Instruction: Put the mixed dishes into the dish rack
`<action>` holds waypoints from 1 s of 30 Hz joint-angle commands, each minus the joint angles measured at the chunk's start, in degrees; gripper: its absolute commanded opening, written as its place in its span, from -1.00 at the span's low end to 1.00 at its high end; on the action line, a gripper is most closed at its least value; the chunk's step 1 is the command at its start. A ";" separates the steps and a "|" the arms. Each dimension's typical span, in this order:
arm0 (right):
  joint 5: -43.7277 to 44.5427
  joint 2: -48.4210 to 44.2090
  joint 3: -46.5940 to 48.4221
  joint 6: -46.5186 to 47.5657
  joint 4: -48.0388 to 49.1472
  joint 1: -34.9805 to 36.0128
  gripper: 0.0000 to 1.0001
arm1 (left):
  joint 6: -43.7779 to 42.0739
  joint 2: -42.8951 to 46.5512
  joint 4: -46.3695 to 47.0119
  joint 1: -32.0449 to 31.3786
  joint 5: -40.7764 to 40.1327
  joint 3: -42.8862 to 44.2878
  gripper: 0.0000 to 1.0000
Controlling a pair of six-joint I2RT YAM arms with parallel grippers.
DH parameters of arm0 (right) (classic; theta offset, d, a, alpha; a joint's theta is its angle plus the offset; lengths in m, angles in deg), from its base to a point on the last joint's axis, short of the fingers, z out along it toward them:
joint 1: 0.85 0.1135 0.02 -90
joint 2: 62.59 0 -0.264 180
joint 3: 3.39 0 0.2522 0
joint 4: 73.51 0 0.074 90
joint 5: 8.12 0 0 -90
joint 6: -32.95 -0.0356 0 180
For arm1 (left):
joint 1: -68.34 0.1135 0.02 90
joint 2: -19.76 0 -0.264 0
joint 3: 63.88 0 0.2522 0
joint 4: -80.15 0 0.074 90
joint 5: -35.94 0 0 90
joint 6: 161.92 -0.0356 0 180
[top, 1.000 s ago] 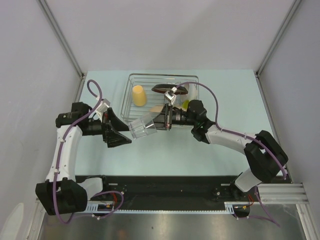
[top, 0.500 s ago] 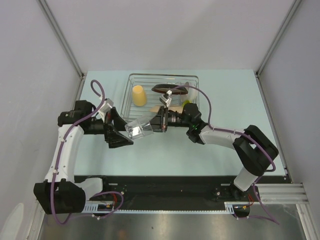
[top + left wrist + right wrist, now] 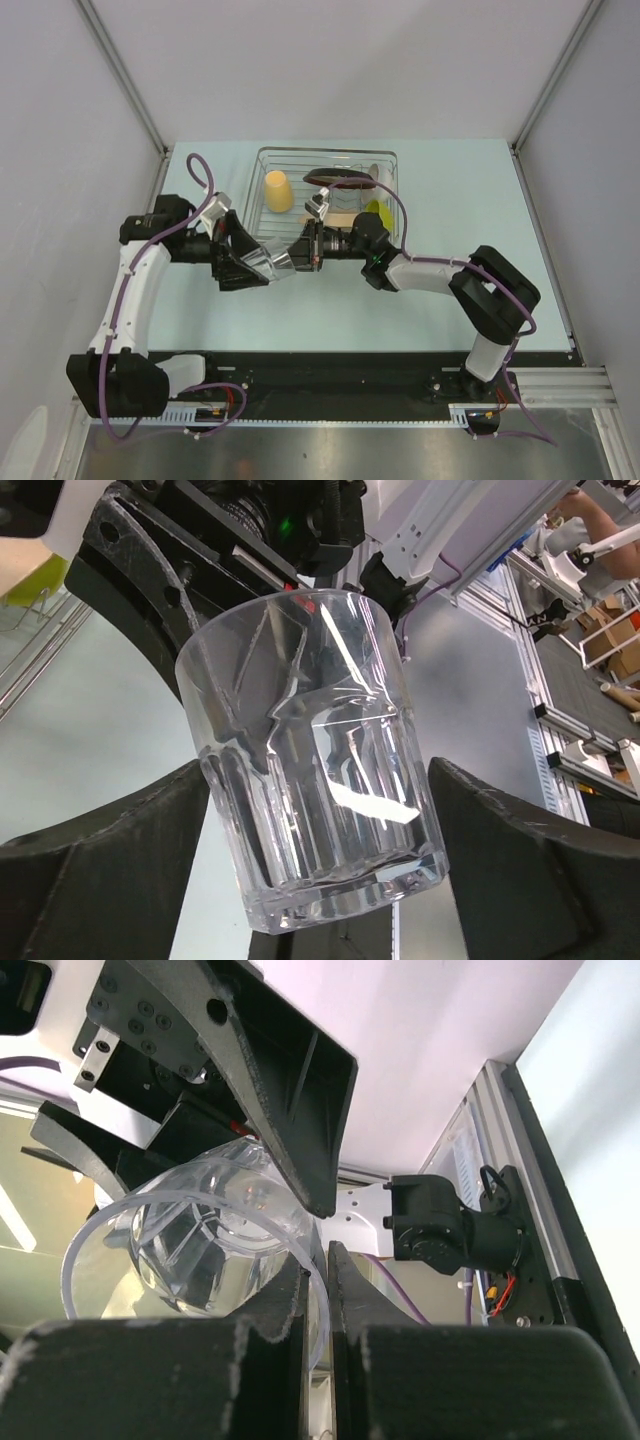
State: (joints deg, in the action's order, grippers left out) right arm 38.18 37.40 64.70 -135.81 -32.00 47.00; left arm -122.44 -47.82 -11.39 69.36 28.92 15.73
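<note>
Only the top view shows the silver wire dish rack (image 3: 320,150) holding a yellow mug (image 3: 277,191); up close, the small clear glass (image 3: 320,770) sits between the wide-apart jaws of the left gripper (image 3: 315,825), its rim pinched tight by the jaws of the right gripper (image 3: 318,1260).

The two claws meet head-on above the pale blue desk (image 3: 200,320), just in front of the silver wire dish rack (image 3: 320,150). A small clear glass (image 3: 283,262) fills most of the gap between the spread fingers (image 3: 100,870) of the left claw (image 3: 258,268), leaving only slim slots on either side. The right claw (image 3: 297,257), pinched on the glass's rim, blocks that mouth from the far end. The right arm (image 3: 420,268) lies along the rack's near side. Inside the rack, a yellow mug (image 3: 278,190) takes the left part, and a dark red-rimmed plate (image 3: 340,178) and a lime-green bowl (image 3: 372,210) crowd the right. Bare desk lies in front of the arms and to the right of the rack.
</note>
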 commanded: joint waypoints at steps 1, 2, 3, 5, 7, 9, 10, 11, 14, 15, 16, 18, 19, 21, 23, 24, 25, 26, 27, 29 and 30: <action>1.25 -0.32 3.42 -0.78 5.91 0.31 -1.00 | -2.83 -0.81 -5.63 -0.49 15.90 2.53 0.74; 1.34 -0.32 3.42 -0.87 5.91 0.31 -1.00 | -2.39 -0.98 -5.63 -0.49 15.98 2.71 0.66; 1.34 -0.23 3.42 -0.87 5.91 0.31 -1.00 | -2.30 -1.16 -5.54 -0.49 15.98 2.88 0.45; 1.43 -0.23 3.42 -0.60 5.91 0.57 -1.00 | -1.42 -2.03 -5.63 -0.49 15.90 3.67 0.20; 1.60 0.03 3.42 -0.43 5.91 0.66 -0.97 | -0.46 -3.00 -5.63 -0.49 15.90 4.64 -0.21; 1.95 0.12 3.42 -0.43 5.91 0.66 -0.91 | 0.33 -3.44 -5.54 -0.49 15.90 5.08 -0.60; 2.04 0.21 3.42 -0.34 5.91 0.66 -0.82 | 0.86 -3.97 -5.54 -0.49 15.90 5.52 -0.74; 1.96 0.21 3.42 -0.34 5.82 0.66 -0.80 | 1.47 -4.06 -5.46 -0.49 15.90 5.78 -0.99; 1.95 0.39 3.42 -0.08 5.64 0.66 -0.77 | 4.47 -3.97 -3.61 -0.40 15.90 6.31 -0.99; 1.87 0.47 3.42 -0.08 5.29 0.66 -0.73 | 4.55 -3.80 -3.26 -0.49 15.90 6.49 -0.99; 1.78 0.65 3.42 0.01 4.94 0.75 -0.51 | 6.56 -3.62 -2.39 -0.49 15.90 6.75 -1.00; 1.17 0.48 3.33 1.67 2.76 0.40 -0.27 | 10.51 -3.36 1.11 -0.49 15.81 7.28 -0.99; 0.64 0.30 3.33 2.90 1.18 0.14 -0.18 | 14.10 -3.27 2.36 -0.31 15.64 8.24 -0.99; -0.24 -1.10 3.16 7.97 -6.87 -1.26 -0.07 | 19.64 -2.66 8.74 0.30 15.46 9.04 -0.99; -0.85 -3.90 2.81 11.68 -11.73 -2.50 0.04 | 31.05 -1.43 15.95 2.05 14.06 9.30 -1.00; -0.94 -4.96 2.28 13.53 -17.68 -3.11 0.07 | 36.06 0.66 26.69 2.76 12.92 8.95 -0.99; -1.12 -6.19 2.10 18.07 -21.04 -4.42 0.14 | 48.90 1.73 33.94 3.81 10.65 6.86 -0.99; -0.95 -9.08 1.93 20.38 -24.56 -4.96 0.15 | 56.51 3.31 42.45 4.60 10.45 4.75 -0.99; -0.68 -10.41 1.49 22.66 -32.07 -5.66 0.16 | 65.37 4.71 64.46 5.39 10.01 2.21 -0.99; 0.28 -14.70 0.96 30.05 -40.02 -7.51 0.18 | 90.88 6.75 87.51 7.42 8.78 -4.92 -0.99; 0.81 -16.47 0.52 32.42 -46.93 -8.21 0.17 | 96.17 6.23 96.23 8.29 8.78 -5.37 -1.00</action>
State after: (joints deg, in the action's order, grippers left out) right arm 41.15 28.61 66.64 -120.10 -52.88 41.04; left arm -68.21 -44.91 30.73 73.07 27.57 14.28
